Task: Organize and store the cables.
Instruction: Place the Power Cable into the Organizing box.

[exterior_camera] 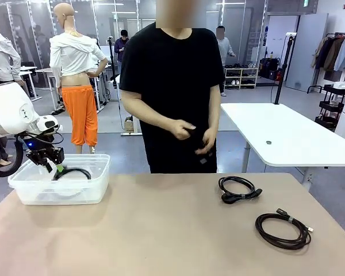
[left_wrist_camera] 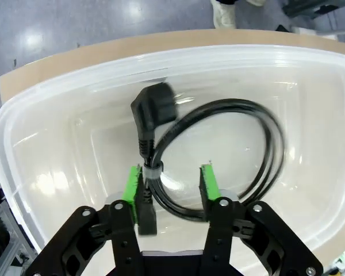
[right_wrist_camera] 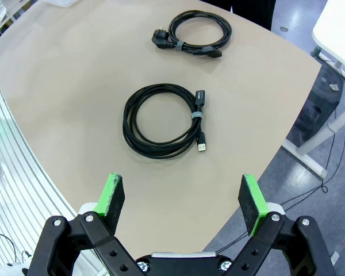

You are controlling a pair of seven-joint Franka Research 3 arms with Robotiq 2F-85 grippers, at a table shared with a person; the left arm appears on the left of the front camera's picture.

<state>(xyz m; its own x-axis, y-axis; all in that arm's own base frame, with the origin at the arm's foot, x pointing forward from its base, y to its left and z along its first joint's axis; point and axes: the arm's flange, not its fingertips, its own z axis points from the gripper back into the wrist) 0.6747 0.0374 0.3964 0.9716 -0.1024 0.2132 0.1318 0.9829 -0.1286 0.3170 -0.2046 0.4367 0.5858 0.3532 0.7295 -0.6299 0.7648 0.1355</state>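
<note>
The tabletop (exterior_camera: 161, 230) spreads beneath both tools, and across it from them stands a person whose hands (exterior_camera: 187, 131) work at something dark that we cannot identify. The clear bin (exterior_camera: 23, 192) sits right under the left tool (left_wrist_camera: 172, 181), which hangs low inside its walls, we judge so that a cable let go here ends up stored rather than spilling over the rim. One coiled cable (left_wrist_camera: 259, 132) lies in the bin below that tool. Its bound stretch runs up between the green pads, close against one and apart from the other, so we read this tool as released, gripping nothing. The right tool (right_wrist_camera: 184, 198) hovers spread wide and empty above the two coils not yet stored: the nearer coil (right_wrist_camera: 129, 123) just ahead of it and the farther coil (right_wrist_camera: 187, 46) beyond, both tied in rounds that should lift as one piece. The binned cable's plug (left_wrist_camera: 152, 106) is blurred, its lowest loop is hidden behind the left tool's fingers, and we cannot tell whether the pad truly touches it.
</note>
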